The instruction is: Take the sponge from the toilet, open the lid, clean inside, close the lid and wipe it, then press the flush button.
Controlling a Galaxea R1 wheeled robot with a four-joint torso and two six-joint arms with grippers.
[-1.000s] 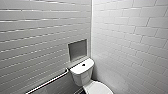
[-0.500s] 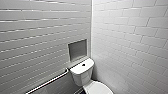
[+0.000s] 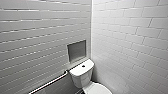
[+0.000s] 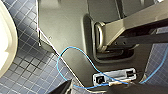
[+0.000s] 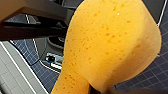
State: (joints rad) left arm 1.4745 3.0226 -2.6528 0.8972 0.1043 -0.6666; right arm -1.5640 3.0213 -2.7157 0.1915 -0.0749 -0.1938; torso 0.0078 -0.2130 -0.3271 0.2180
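Head view: the view has shifted slightly in the last second; the toilet (image 3: 83,75) waits in the corner, its lid (image 3: 98,89) down. Right wrist view: the right pincer (image 5: 97,90) is clamped on the sponge (image 5: 110,45), which juts out ahead of it, so the pick-up seems done.

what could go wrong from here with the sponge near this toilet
The sponge looks pinched at one end above the tiled floor, so it might slip free. The toilet sits in a tight corner with a grab bar alongside, so an arm could knock the bar. The loose blue cable could snag.
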